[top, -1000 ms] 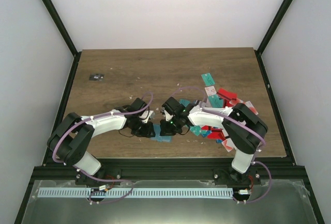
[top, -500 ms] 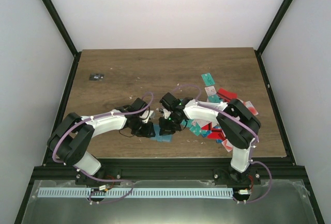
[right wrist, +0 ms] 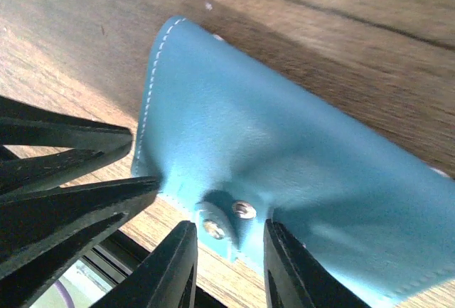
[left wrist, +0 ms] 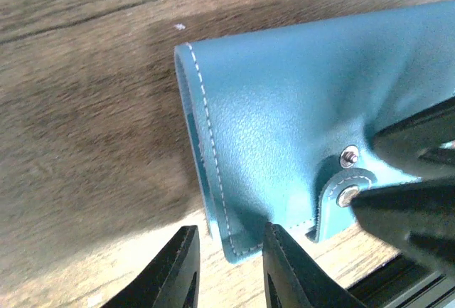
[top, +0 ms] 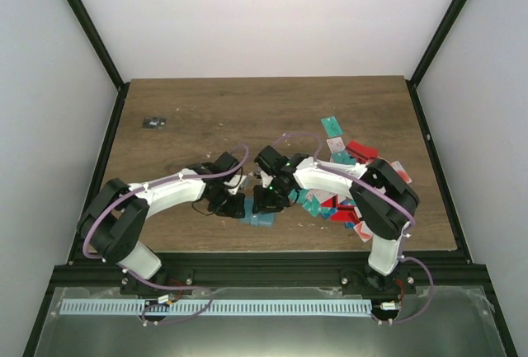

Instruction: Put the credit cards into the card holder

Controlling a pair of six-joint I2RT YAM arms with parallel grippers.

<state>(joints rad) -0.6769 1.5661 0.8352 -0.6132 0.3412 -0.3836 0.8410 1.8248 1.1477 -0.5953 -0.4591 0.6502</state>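
The card holder (top: 261, 219) is a blue-grey wallet lying shut on the table near the front edge. It fills the left wrist view (left wrist: 284, 123) and the right wrist view (right wrist: 284, 158). My left gripper (top: 234, 206) is open, and its fingers (left wrist: 229, 240) straddle one corner of the wallet. My right gripper (top: 266, 201) is open, and its fingers (right wrist: 229, 233) stand either side of the wallet's snap tab (right wrist: 222, 226). The credit cards (top: 351, 188), mostly teal and red, lie in a loose pile to the right. No card is in either gripper.
A small black object (top: 153, 122) lies at the far left of the table. A single teal card (top: 332, 126) lies behind the pile. The two grippers are close together over the wallet. The table's front edge (top: 272, 250) is just below them.
My right gripper has stayed over the wallet. My left gripper has barely moved. The wallet stays in place.
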